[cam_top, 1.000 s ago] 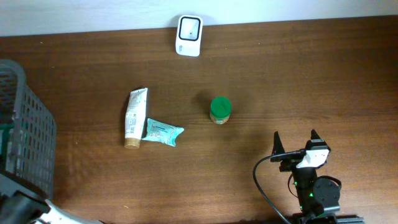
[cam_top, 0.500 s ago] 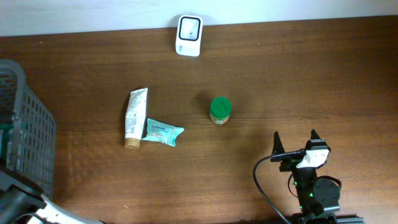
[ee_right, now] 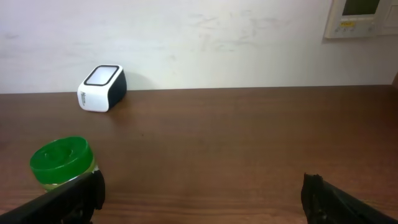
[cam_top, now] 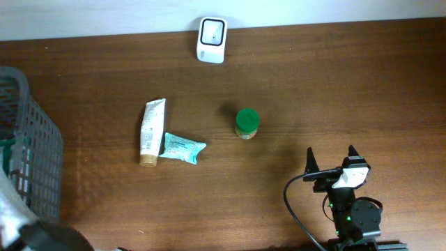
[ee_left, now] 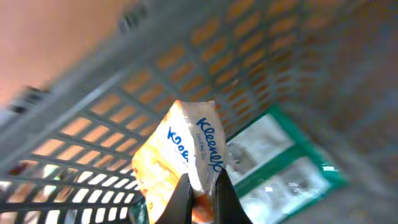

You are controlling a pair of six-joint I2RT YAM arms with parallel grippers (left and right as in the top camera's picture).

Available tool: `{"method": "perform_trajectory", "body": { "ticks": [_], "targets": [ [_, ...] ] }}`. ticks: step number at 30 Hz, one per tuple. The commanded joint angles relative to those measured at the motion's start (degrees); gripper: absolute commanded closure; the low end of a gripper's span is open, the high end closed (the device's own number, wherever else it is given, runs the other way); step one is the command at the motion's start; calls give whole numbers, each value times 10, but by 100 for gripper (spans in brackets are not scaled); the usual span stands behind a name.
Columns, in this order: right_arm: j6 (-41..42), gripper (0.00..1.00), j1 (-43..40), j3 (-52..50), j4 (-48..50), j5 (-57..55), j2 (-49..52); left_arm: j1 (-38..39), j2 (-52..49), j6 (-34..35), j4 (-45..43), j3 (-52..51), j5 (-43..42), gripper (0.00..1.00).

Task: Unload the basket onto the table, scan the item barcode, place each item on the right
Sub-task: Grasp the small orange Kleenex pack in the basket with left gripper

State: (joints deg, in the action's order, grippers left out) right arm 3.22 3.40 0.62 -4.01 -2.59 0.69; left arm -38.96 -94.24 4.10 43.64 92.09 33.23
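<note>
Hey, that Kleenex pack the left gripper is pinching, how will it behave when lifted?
The Kleenex pack is probably floppy: its wrapper crumples where the left gripper pinches it. Likely light, being tissues. The glossy film might slip.

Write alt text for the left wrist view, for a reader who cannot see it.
The left hand is shut on the lower edge of an orange and white Kleenex tissue pack, above a grey plastic basket. Beyond the pack, a green and white packet lies in the basket. The picture is somewhat blurred.
</note>
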Motion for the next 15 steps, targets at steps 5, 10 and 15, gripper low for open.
{"method": "perform_trajectory", "body": {
  "ticks": [5,10,15],
  "targets": [
    [2,2,-4,-3,-4,-7,-3,186,193,70,120,9,-226,100],
    [2,2,-4,-3,-3,-7,-3,310,196,65,214,-7,-249,100],
    [2,2,-4,-3,-3,-7,-3,341,145,65,203,-94,-249,100]
  ]
}}
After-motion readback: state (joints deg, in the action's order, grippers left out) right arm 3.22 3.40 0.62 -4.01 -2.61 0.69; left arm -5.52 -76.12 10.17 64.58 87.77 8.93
